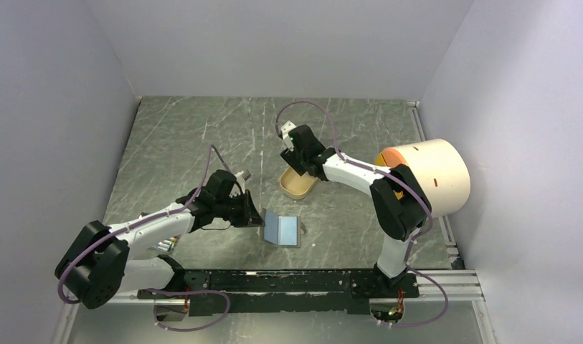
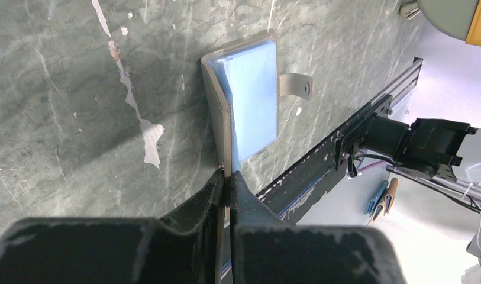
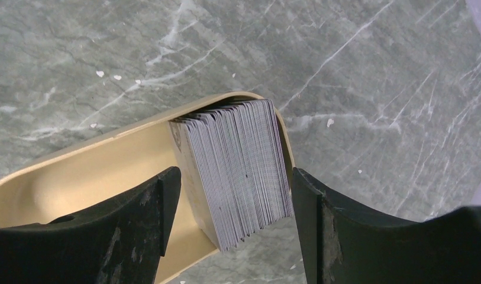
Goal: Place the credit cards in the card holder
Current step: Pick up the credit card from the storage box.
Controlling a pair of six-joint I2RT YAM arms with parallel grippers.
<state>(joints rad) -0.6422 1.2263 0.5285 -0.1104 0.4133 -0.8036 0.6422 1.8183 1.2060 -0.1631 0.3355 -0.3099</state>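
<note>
The card holder [image 1: 282,228] lies open on the table, bluish-grey inside. In the left wrist view one leaf of the card holder [image 2: 252,94] stands raised, its snap strap [image 2: 297,84] flat on the table. My left gripper [image 2: 228,176] is shut on that raised leaf's edge, and it shows from above as well [image 1: 260,218]. The credit cards [image 3: 238,148] stand on edge as a thick pale stack at one end of the tan tray [image 3: 78,177]. My right gripper [image 3: 235,177] is open and straddles the stack, with a gap at each finger. From above it [image 1: 294,159] hangs over the tray [image 1: 297,188].
A big cream cylinder with an orange face [image 1: 428,175] lies at the right, close to the right arm. A black rail [image 1: 288,283] runs along the near edge. Silver sticks [image 1: 166,246] lie under the left arm. Grey walls close in left, back and right.
</note>
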